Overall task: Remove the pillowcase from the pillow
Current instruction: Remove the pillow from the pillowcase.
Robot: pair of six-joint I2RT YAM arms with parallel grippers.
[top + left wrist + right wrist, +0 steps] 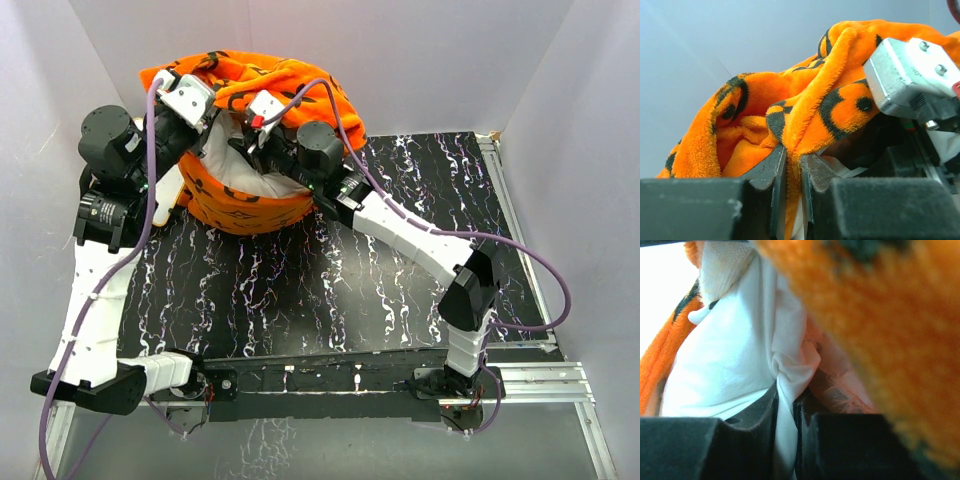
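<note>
Pillowcase [245, 212] sits bunched at the far left of the counter [350, 280], its plush edge clenched in the left claw [793, 161] while the right claw [786, 399] pinches the white pillow [740, 350] inside, apparently so the two can be pulled apart.

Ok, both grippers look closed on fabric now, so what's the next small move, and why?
Probably draw the right gripper slowly back toward its base while the left gripper holds its place. The right is shut on a fold of the white pillow and the left is pinching the orange pillowcase, so parting them should start sliding the pillow out of the case.
</note>
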